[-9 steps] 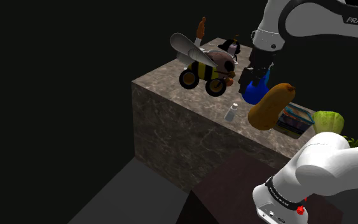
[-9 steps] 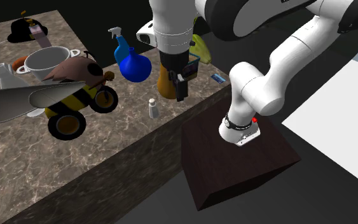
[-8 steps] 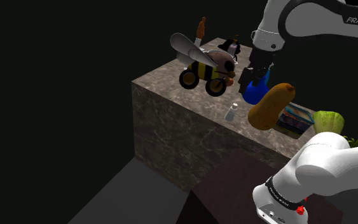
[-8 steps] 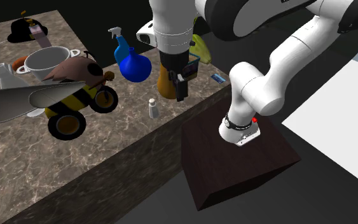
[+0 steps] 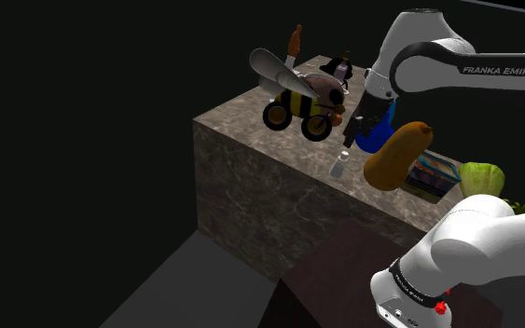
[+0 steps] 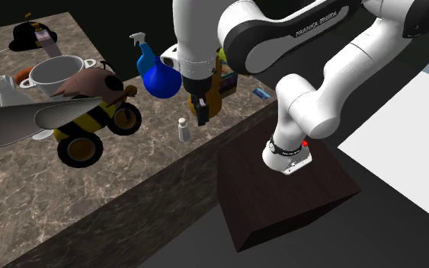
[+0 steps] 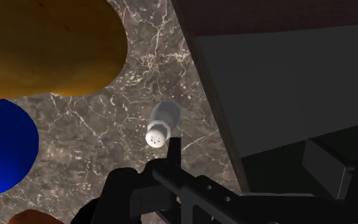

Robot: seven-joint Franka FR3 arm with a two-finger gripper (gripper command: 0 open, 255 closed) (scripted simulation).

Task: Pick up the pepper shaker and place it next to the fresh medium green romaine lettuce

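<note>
Right, the pepper shaker (image 6: pixel 182 129) stands upright on the marble counter (image 6: pixel 159 148), close to its front edge, small and pale, with a holed cap that I see from above in the wrist view. The gripper (image 6: pixel 203 116) hangs above it and a little toward the stand, not touching it; I cannot tell from these views whether it is spread or pressed together. The step in hand, as I judge it, is the approach for the grasp. To do it well I would centre the hand over the cap before going down, since the wrist view puts the shaker ahead of the hand, not under it. I would make sure the gripper is spread wide enough, descend straight, and close on the body below the cap, because so narrow a thing tips easily. The orange squash (image 5: pixel 398 154) and the blue spray bottle (image 6: pixel 159 76) sit near, so I would avoid any sideways sweep. The pale green lettuce (image 5: pixel 479 177) lies well apart, beyond the squash toward the shoulder view's right.
</note>
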